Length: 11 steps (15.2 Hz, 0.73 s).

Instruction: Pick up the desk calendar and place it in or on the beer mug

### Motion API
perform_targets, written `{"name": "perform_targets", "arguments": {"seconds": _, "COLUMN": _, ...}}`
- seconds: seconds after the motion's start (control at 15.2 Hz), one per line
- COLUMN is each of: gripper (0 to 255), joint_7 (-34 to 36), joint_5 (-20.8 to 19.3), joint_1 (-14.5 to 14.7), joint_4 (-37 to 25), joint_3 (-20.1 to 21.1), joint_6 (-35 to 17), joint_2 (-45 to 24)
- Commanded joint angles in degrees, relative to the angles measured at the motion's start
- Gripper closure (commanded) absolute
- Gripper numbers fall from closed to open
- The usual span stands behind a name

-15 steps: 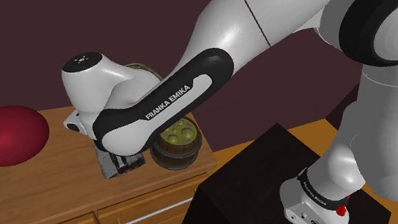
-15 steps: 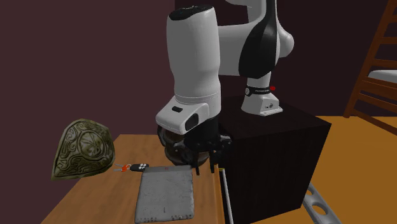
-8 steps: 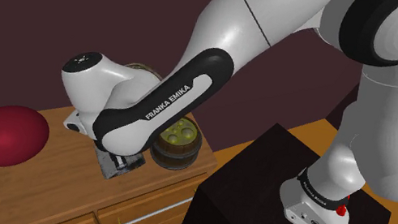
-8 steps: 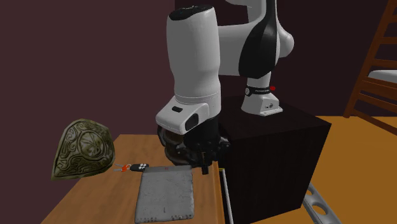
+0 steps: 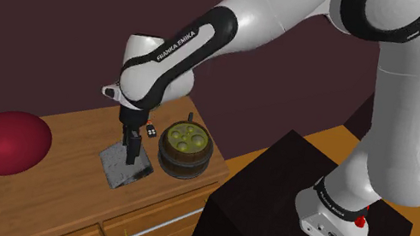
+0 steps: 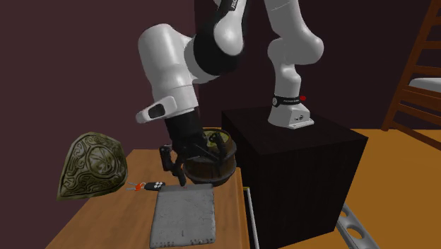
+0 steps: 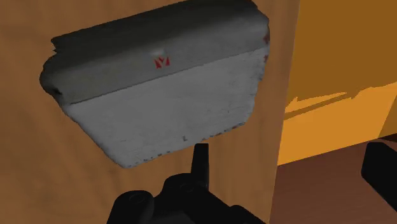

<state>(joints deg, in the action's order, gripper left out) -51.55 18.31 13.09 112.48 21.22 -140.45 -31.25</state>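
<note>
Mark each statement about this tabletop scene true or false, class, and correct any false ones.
1. The grey desk calendar lies flat on the wooden top. True.
2. The pincer is holding the calendar. False: it is above the calendar, gripping nothing.
3. The beer mug looks like a small wooden barrel. True.
4. The calendar is inside the mug. False: it lies on the wood beside the mug.
5. The red rounded object stands between the mug and the calendar. False: it sits apart, towards the shoulder view's left of the calendar.
</note>
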Motion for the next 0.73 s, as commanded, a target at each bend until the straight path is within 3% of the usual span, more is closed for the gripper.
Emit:
{"name": "perform_targets", "arguments": {"seconds": 0.0, "gripper": 0, "joint_7": -9.1, "joint_5": 11.0, "joint_1": -8.9, "joint_4": -0.4, "joint_3": 4.8, "joint_6": -1.7, "joint_2": -2.9}}
{"name": "perform_targets", "arguments": {"seconds": 0.33, "gripper": 0, "joint_7": -28.3, "joint_5": 31.2, "joint_1": -28.8, "joint_4": -3.1, "joint_3": 15.1, "joint_6": 0.1, "joint_2": -15.5}}
{"name": "perform_targets", "arguments": {"seconds": 0.53, "gripper": 0, "joint_7": -36.8, "joint_5": 39.2, "joint_1": -37.4, "joint_4": -6.6, "joint_3": 18.1, "joint_6": 4.0, "joint_2": -26.3}}
{"name": "perform_targets", "arguments": {"seconds": 0.66, "gripper": 0, "joint_7": -41.4, "joint_5": 44.2, "joint_1": -41.0, "joint_4": -9.9, "joint_3": 18.1, "joint_6": 8.4, "joint_2": -33.8}}
